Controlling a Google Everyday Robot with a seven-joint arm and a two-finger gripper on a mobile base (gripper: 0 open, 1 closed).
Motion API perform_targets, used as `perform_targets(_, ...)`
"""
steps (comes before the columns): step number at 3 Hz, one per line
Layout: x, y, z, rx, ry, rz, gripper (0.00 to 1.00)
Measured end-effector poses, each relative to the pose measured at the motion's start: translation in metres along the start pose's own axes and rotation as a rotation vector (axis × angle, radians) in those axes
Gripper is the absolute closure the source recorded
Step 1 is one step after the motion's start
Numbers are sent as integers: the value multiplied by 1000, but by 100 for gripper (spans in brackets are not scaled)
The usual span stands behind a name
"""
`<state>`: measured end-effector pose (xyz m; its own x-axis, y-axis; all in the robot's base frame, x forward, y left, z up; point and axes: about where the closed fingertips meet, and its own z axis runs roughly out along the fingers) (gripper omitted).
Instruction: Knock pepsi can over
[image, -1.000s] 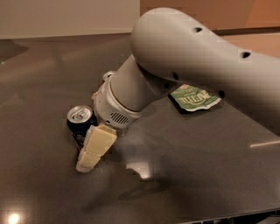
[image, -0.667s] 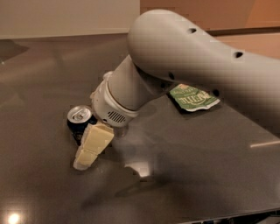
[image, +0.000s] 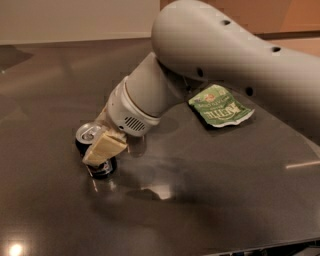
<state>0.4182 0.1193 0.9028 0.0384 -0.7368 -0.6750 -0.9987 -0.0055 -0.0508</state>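
The pepsi can (image: 89, 134) is a small dark can with a silver top, standing on the dark table (image: 210, 200) at the left. My gripper (image: 104, 148) is cream-coloured and sits at the end of the big grey arm (image: 150, 95). It lies right against the can's front right side and covers most of the can's body. Only the can's top and its dark lower edge show. I cannot tell whether the can is tilted.
A crumpled green snack bag (image: 220, 106) lies on the table to the right, partly under the arm. The arm's thick grey upper part (image: 240, 55) fills the upper right of the view. A pale wall runs along the back.
The gripper has moved slightly, from just in front and right of the can to right across its side. The can remains in about the same spot.
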Motion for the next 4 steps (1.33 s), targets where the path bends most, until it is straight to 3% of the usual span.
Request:
perform_targets(1, 3, -8, -16, -28, -2, -6, 63)
perform_targets(2, 13, -19, -47, -50, 42, -43, 87)
perform_targets(3, 28, -32, -88, -59, 151, -108, 100)
perform_targets(4, 57, -34, -126, -78, 325, -200, 100)
